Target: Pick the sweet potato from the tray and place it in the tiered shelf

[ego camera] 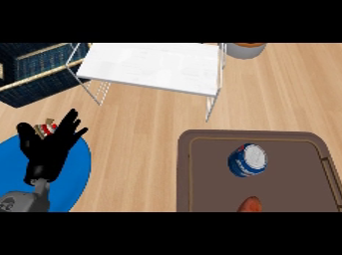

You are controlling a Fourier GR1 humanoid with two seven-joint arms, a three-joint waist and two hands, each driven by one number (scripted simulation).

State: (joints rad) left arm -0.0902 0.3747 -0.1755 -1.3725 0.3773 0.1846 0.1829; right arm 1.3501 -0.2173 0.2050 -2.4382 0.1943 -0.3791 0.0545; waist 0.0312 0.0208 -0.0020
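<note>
The sweet potato [251,204] lies at the bottom edge of the brown tray [210,189], lower right of the frame, below a blue can [248,160]. The left robot hand [50,144] (fingers spread, holding a small red-and-white object) hovers over a blue plate [4,169] at lower left. The white tiered shelf [155,67] stands on the counter [144,124] at top centre.
</note>
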